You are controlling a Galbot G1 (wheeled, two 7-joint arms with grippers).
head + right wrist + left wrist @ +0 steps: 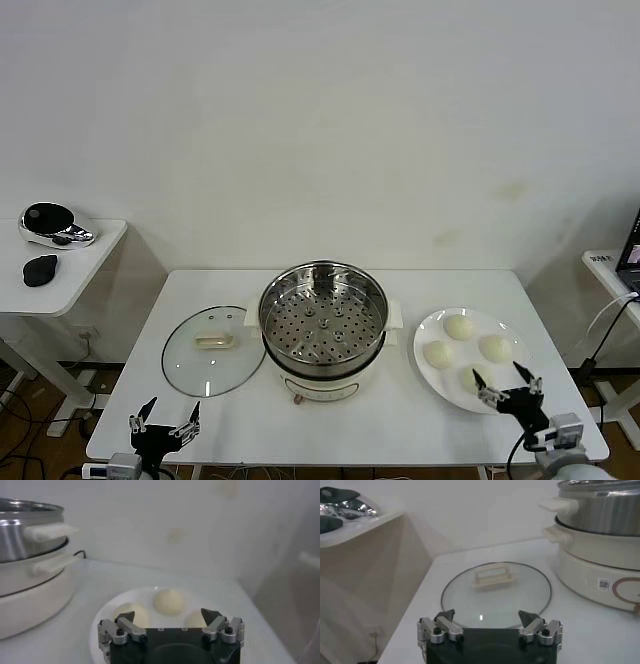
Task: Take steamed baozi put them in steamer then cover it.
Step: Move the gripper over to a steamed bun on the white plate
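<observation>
— Nearest the head camera: right gripper (506, 382) at the table's near right edge, jaws spread wide, nothing between them. Same for the left gripper (165, 421) at the near left edge, released and empty.

— And the steamed baozi (459, 326)?

— Four, all on the white plate (428, 378) at the right end of the table (330, 425). Lying just beyond the right gripper's fingertips, the nearest bun almost under them in the head view; in the right wrist view, three visible straight ahead past the open jaws, fourth likely hidden behind the gripper body.

— Steamer (323, 325)?

— Centre of the table, uncovered, perforated tray bare. Sits to the left of the plate, close beside its rim.

— Cover (213, 349)?

— Flat on the table, just left of the steamer, rim touching or nearly touching the base; cannot tell which. Directly ahead of the left gripper, handle (492, 576) lying crosswise to its approach, so fingers would straddle the long way.

— So which arm first?

— Probably right: far nearer the buns, short reach forward and down, then a carry leftward to the pot. Left better placed for the lid afterwards. None of the task done yet, judging by the empty tray.
</observation>
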